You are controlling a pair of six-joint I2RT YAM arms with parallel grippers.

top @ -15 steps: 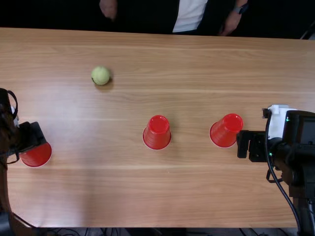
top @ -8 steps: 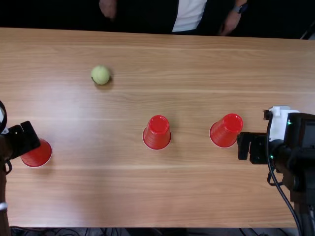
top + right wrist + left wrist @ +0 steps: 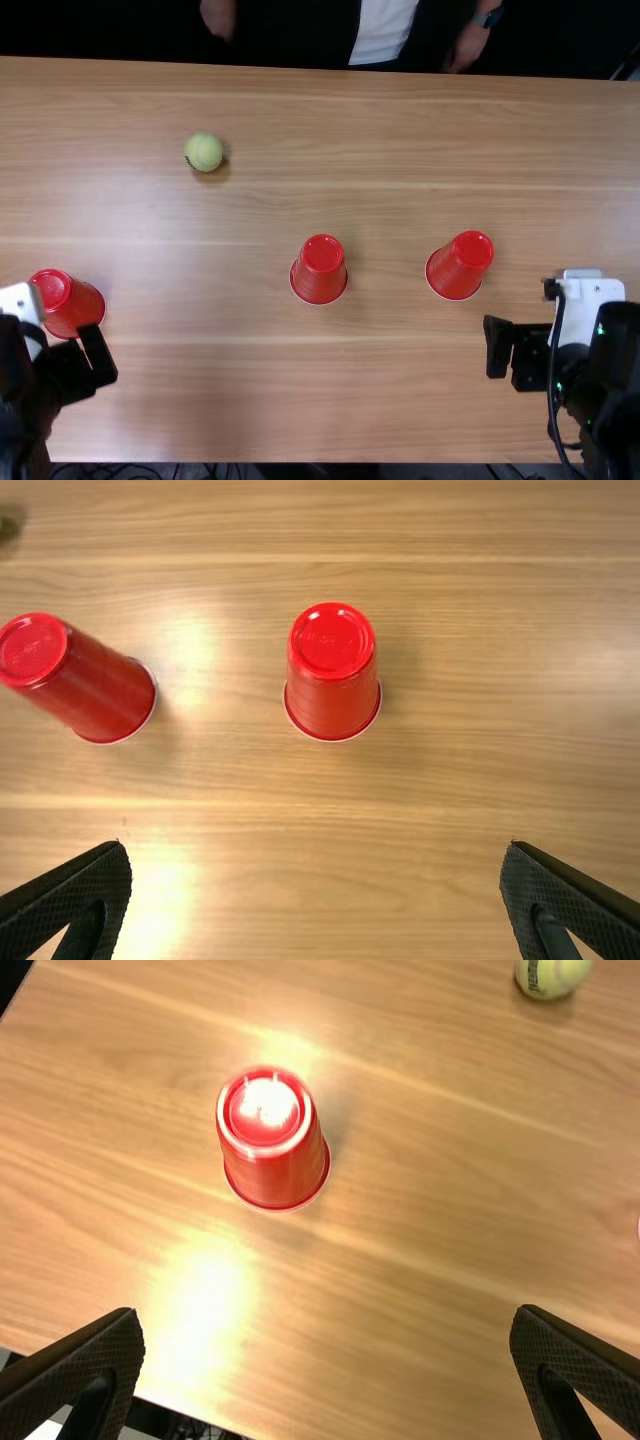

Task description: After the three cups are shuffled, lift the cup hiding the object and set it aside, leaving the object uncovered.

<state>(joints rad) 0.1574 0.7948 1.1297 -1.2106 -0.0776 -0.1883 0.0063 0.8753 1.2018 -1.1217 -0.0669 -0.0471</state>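
- Toward the far left of the wooden table (image 3: 420, 130), the tennis ball (image 3: 204, 152) lay bare, well apart from all three red cups.
- Noted the left cup (image 3: 68, 303) mouth-down toward the table's left end, not far from the near edge. The middle cup (image 3: 319, 270) and right cup (image 3: 459, 265) were also mouth-down, side by side but apart.
- On the left gripper (image 3: 325, 1325), the fingers were spread wide and held nothing. The left cup sat ahead of it, untouched.
- On the right gripper (image 3: 315, 858), the fingers were likewise spread wide and empty, near the right cup with a gap between.
- Judgement: the uncovering looked done, and what remained was a clean retreat for the left arm.
- To do that well, keep the fingers wide and draw straight back from the cup, so that neither finger clips its rim or pushes it toward the nearby edge. Avoid any sweep toward the ball, which would likely roll at a touch.
- The top view gave ball, cups and both arms in one layout, which neither wrist view offered.
- The left wrist view made plain the gap between the left cup and the fingers. From above, the arm crowded that cup and the gap was harder to read.
- The right wrist view showed the middle and right cups seated rim-down on the wood, clearer than from above.
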